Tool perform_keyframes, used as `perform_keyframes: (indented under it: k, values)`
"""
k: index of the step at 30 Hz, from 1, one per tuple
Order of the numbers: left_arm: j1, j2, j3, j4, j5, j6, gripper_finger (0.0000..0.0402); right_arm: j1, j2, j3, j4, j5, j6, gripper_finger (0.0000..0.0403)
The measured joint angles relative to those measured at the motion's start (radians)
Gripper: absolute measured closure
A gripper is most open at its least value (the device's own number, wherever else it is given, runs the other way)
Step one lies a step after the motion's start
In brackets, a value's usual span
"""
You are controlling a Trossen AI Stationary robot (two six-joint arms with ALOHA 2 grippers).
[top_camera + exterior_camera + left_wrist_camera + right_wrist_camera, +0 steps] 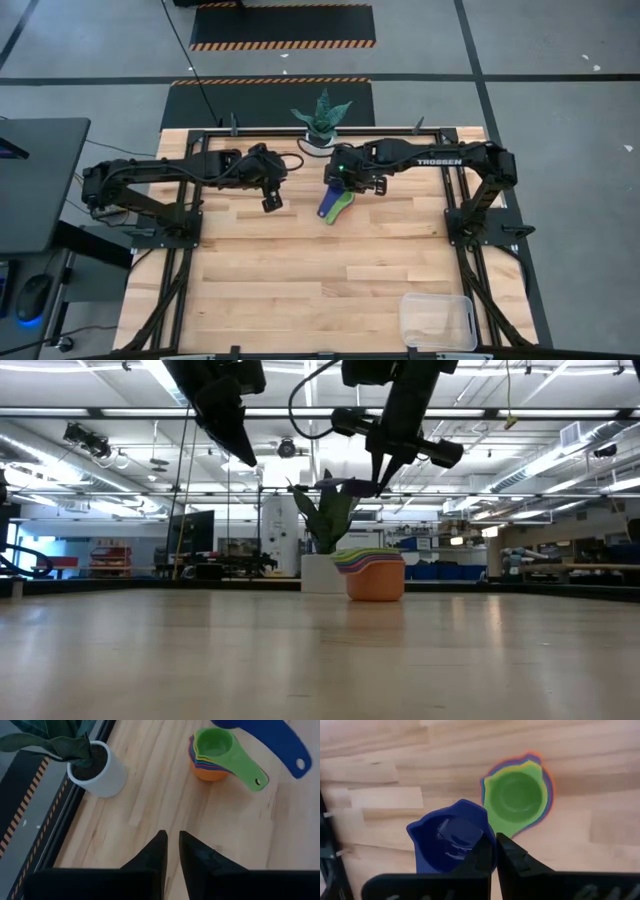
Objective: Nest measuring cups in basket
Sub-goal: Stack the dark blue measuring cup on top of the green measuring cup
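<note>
A stack of nested measuring cups (343, 199) stands on the table near its far edge, with a green cup (515, 797) on top and an orange one (375, 585) at the bottom. My right gripper (495, 851) hovers just above the stack, shut on a dark blue cup (451, 840). That cup's handle (295, 757) sticks out free. My left gripper (172, 847) hangs slightly open and empty above the table, left of the stack (212, 755). The clear basket (438, 320) sits at the near right corner with nothing in it. My right gripper pinches the dark blue cup at the bowl's rim (479, 836), coming from above and pointing down. One finger seems to be inside the bowl and the other (512, 855) outside. The cup is lifted clear of the table, mouth up, beside and above the green cup.
A white plant pot (320, 137) with green leaves stands at the far edge, just behind the stack. Black frame rails (460, 215) run along the table's sides. Bare wood lies between the stack and the basket.
</note>
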Motion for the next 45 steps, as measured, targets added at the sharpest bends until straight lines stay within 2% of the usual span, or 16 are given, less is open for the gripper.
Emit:
perform_keyframes:
  k: [7,14,23,39,45]
  values:
    - [0.0,0.0,0.0,0.022,0.0,0.091,0.0347,-0.006,0.002,0.0,-0.027,0.032,0.145,0.039]
    - [0.0,0.0,0.0,0.027,0.0,0.096,0.0347,-0.007,0.038,0.0,-0.057,0.023,0.213,0.039]
    - [0.0,0.0,0.0,0.027,0.0,0.107,0.0347,-0.035,0.135,-0.001,-0.038,-0.041,0.132,0.039]
    - [0.0,0.0,0.0,0.027,0.004,0.107,0.0347,-0.082,0.165,0.0,-0.056,-0.124,0.054,0.039]
    - [0.0,0.0,0.0,0.027,0.004,0.106,0.0347,-0.085,0.165,0.0,-0.069,-0.125,0.057,0.0373]
